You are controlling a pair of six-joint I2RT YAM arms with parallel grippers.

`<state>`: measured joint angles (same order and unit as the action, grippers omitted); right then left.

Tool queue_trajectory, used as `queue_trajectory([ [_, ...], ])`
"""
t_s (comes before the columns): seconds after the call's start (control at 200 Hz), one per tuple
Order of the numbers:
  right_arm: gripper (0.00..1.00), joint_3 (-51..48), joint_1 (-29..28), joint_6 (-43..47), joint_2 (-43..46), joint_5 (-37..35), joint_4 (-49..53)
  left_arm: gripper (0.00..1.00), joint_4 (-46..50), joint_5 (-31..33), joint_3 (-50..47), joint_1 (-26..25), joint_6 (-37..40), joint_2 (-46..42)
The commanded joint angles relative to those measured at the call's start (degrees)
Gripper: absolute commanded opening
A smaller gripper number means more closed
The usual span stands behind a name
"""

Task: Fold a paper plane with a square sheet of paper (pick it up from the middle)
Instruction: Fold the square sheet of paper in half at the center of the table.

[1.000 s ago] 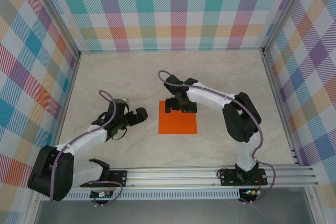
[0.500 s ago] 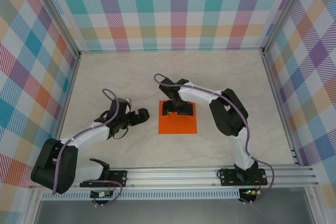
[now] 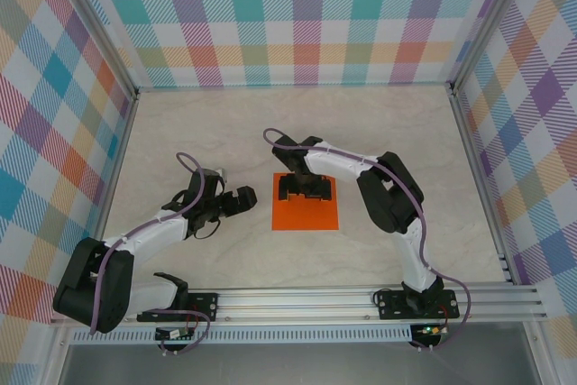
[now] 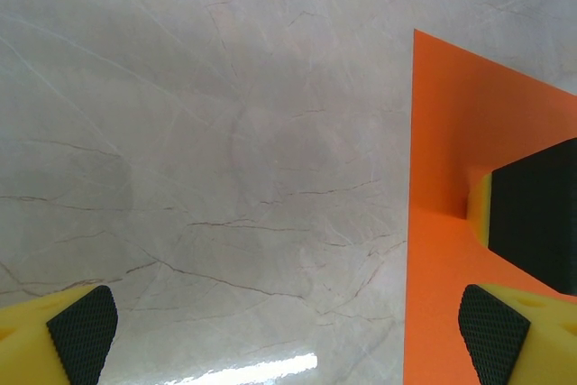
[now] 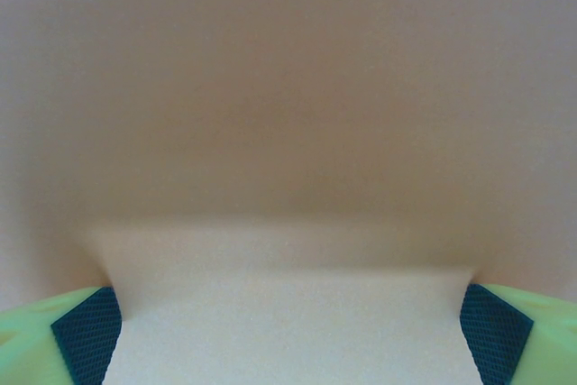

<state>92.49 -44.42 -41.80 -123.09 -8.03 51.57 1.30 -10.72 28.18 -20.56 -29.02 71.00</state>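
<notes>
Tabletop (image 3: 198, 132): pale marbled surface, walled on three sides by checked panels (image 3: 288, 15), with a metal rail (image 3: 361, 299) along the near edge.

Square sheet of paper (image 3: 306, 215): one, bright orange, lying flat and unfolded near the middle of the tabletop, edges square to the tabletop's.

Arms: two.

Right tool (image 3: 306, 188): over the far part of the sheet, covering its far edge, jaws spread wide, nothing clamped. In the left wrist view one of its dark fingers (image 4: 532, 223) stands on the orange paper (image 4: 469, 132).

Left tool (image 3: 242, 200): just beside the sheet's left edge, over bare tabletop, pointed toward the sheet, jaws spread wide, holding nothing.

Right wrist view: blurred, very close to the surface; both pads (image 5: 86, 340) far apart.
</notes>
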Motion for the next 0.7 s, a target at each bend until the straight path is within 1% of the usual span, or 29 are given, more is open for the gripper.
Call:
queue_trajectory([
  [0.0, 1.0, 1.64, -0.49, -0.06, -2.22, -1.1, 4.05, 1.0, -0.2, -1.54, 1.23, -0.63, 0.9, -0.8],
  [0.165, 1.0, 3.96, -0.49, 1.01, 0.21, -2.09, 5.48, 1.0, -0.73, -3.06, 1.51, -0.63, 0.68, -0.59],
  [0.285, 1.0, 4.37, -0.49, 0.86, -0.19, -2.42, 5.39, 1.0, -0.44, -3.34, 1.96, -0.63, 0.63, -0.34],
  [0.42, 1.0, 3.69, -0.49, 0.76, -2.39, 0.29, 3.56, 1.0, -0.15, -3.12, 1.98, -0.63, 0.64, -0.38],
  [0.695, 1.0, 0.63, -0.49, -0.71, -5.4, 2.82, 1.65, 1.0, 0.85, -3.29, 2.05, -0.63, 0.76, -0.45],
])
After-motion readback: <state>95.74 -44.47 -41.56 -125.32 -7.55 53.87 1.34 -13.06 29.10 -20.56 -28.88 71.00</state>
